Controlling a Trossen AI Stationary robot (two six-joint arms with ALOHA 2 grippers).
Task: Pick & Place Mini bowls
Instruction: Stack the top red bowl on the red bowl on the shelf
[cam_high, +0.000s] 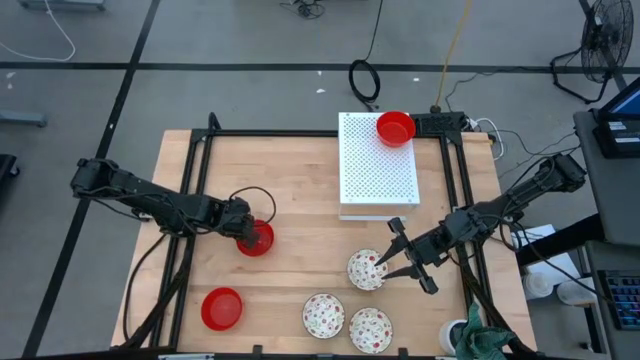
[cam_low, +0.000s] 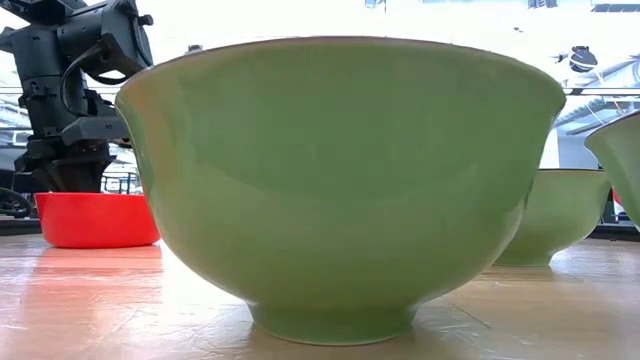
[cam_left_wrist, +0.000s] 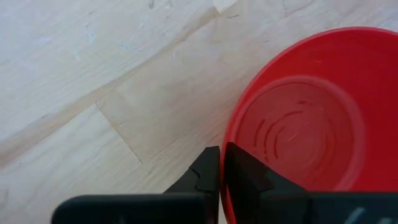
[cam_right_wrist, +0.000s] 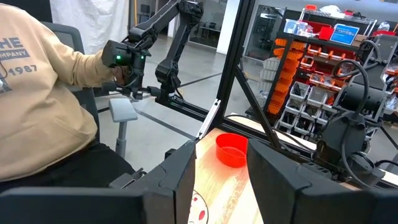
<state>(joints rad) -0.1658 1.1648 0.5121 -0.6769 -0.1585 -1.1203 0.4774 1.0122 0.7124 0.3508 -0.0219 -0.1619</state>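
Observation:
Three red bowls show in the high view: one on the white perforated board (cam_high: 378, 165) at its far right corner (cam_high: 395, 127), one near the table's near left (cam_high: 221, 308), and one mid-left (cam_high: 257, 240) at my left gripper (cam_high: 246, 232), which is shut on it. Three white speckled bowls rest on their bases at the near right (cam_high: 366, 270), (cam_high: 323, 315), (cam_high: 370, 330). My right gripper (cam_high: 400, 255) is open beside the farthest speckled bowl, on its right side; the fingers stand partly apart (cam_right_wrist: 221, 180), and I cannot tell whether they touch it. My left gripper holds the mid-left red bowl by its rim (cam_left_wrist: 225, 146), on the side toward the table's left. The rim is pinched with one finger (cam_left_wrist: 252, 180) inside the bowl and the other (cam_left_wrist: 205, 177) outside. The bowl stays upright (cam_right_wrist: 231, 149); whether it is clear of the table does not show.
The white board covers the far middle of the table. A black frame rail (cam_high: 465, 190) runs along the right side, with cables beyond. A green cloth (cam_high: 485, 340) lies at the near right corner. A green-walled bowl (cam_low: 350, 180) fills the low view. A seated person (cam_right_wrist: 43, 106) is beyond the table's near side.

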